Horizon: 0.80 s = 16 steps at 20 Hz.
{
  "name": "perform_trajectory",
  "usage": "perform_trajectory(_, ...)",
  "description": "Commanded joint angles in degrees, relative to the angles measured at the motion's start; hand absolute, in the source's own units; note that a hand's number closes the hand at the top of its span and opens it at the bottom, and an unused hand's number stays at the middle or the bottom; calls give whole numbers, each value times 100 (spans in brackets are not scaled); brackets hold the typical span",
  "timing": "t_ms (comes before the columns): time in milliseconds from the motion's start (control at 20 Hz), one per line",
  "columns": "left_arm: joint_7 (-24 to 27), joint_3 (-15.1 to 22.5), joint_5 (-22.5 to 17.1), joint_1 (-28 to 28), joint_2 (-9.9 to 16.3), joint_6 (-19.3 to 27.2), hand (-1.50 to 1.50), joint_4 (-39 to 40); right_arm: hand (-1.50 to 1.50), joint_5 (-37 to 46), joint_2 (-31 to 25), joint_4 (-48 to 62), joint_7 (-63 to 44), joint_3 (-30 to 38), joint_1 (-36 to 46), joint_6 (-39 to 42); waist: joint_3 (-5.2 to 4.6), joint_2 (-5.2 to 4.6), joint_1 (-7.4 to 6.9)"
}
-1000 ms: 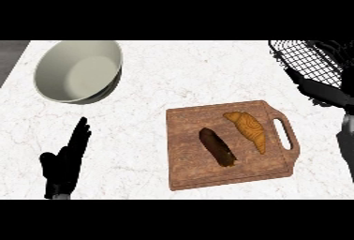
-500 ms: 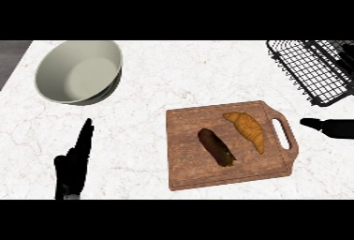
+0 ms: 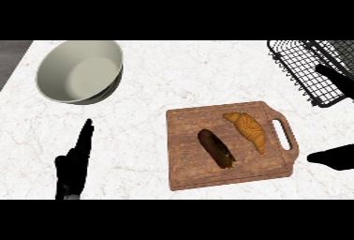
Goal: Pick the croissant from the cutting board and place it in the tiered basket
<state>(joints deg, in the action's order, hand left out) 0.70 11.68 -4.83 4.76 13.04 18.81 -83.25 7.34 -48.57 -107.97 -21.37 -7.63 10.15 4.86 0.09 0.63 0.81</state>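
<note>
Tiered basket (image 3: 307, 70) at upper right, well apart from the cutting board (image 3: 190, 147). Croissant (image 3: 247, 130) ungrasped, just beside a dark sausage (image 3: 216, 148); risk of catching both. Left hand (image 3: 75, 161) resting, fingers straight; right hand (image 3: 333, 157) mostly off-frame, fingers impossible to judge.

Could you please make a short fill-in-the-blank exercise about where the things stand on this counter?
1. The croissant lies on the ___.
2. Beside the croissant lies a dark ___ item.
3. The bowl stands at the view's upper ___.
4. The wire basket holds ___ croissant yet.

Missing words: cutting board; brown; left; no
</note>
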Motion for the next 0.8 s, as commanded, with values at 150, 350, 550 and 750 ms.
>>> perform_trajectory(150,-200,-128,-34,-290,-18,-142,0,395,-150,1561,301,-1153,-1995,-1034,236,-134,-18,-60,-84)
perform_trajectory(350,-339,145,195,-119,-202,2,0,221,-150,2388,836,-985,-2625,-1737,424,-30,-14,-62,-125)
perform_trajectory(550,35,-48,118,-3,-208,-141,0,497,-150,3030,1195,-569,-2566,-1980,471,10,-12,-66,-113)
perform_trajectory(750,2,-285,-113,103,109,-486,0,334,-150,3490,1163,-353,-2895,-2323,440,366,-12,-67,-138)
